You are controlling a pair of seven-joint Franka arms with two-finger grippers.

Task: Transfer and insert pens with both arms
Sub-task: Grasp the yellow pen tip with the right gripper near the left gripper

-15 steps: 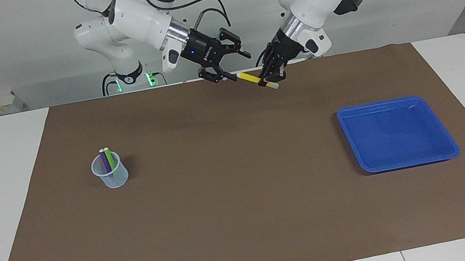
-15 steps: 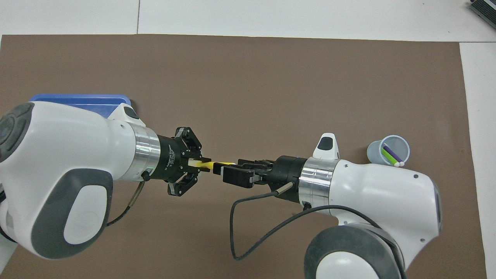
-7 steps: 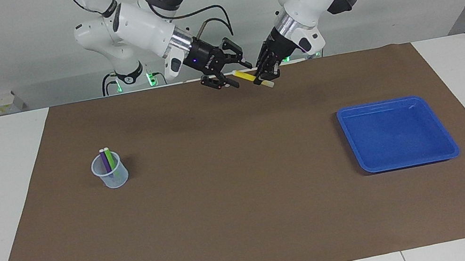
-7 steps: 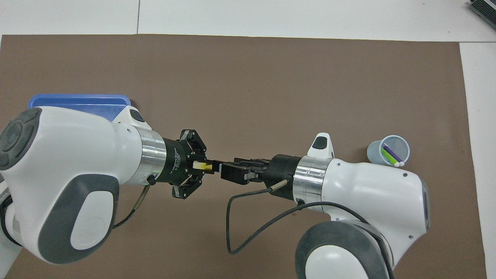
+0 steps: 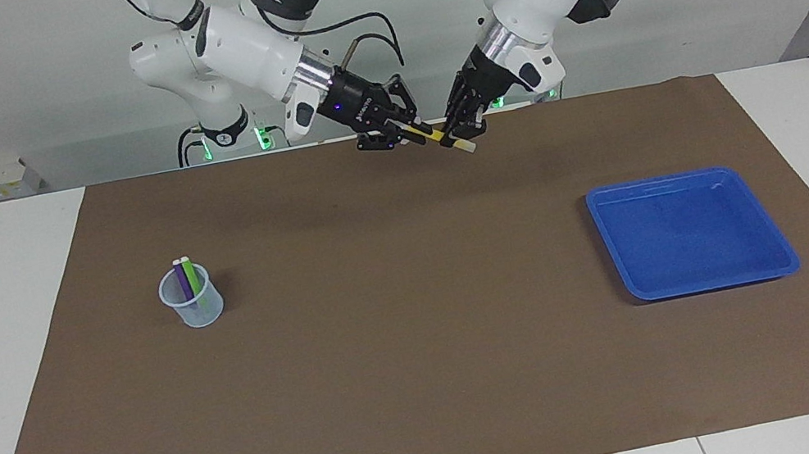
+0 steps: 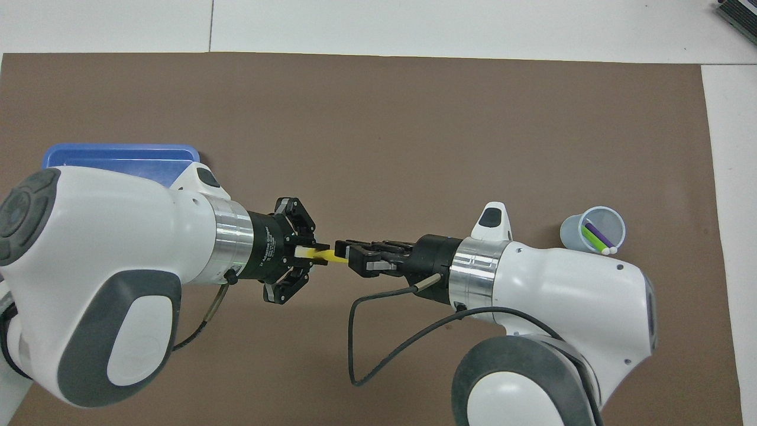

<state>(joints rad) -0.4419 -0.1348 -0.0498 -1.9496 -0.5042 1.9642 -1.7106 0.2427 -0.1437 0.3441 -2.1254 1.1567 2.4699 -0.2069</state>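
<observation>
- Nearest the robots, up in the air over the mat's [image 5: 433,388] robot-side edge, the yellow pen [image 5: 433,136] is caught between both arms; the left gripper [image 5: 461,132] is clenched on its pale cap end and the right gripper [image 5: 400,134] has its fingers pinched onto the other end
- My worry is the handover; with both grippers clamped on one slim pen, any pull by either arm before the other lets go could bend it, twist it askew or flick it onto the counter [image 5: 1,348]
- If the left lets go while the right has only the tip, I'd expect the pen to sag or slip
- Farther out, the clear cup [image 5: 192,298] holds the purple pen [image 5: 182,279] and green pen [image 5: 191,276], leaning toward the robots; a third must enter that narrow mouth without tipping it
- The blue tray [image 5: 693,233] lies at the left arm's end, well apart; wide open mat between the two
</observation>
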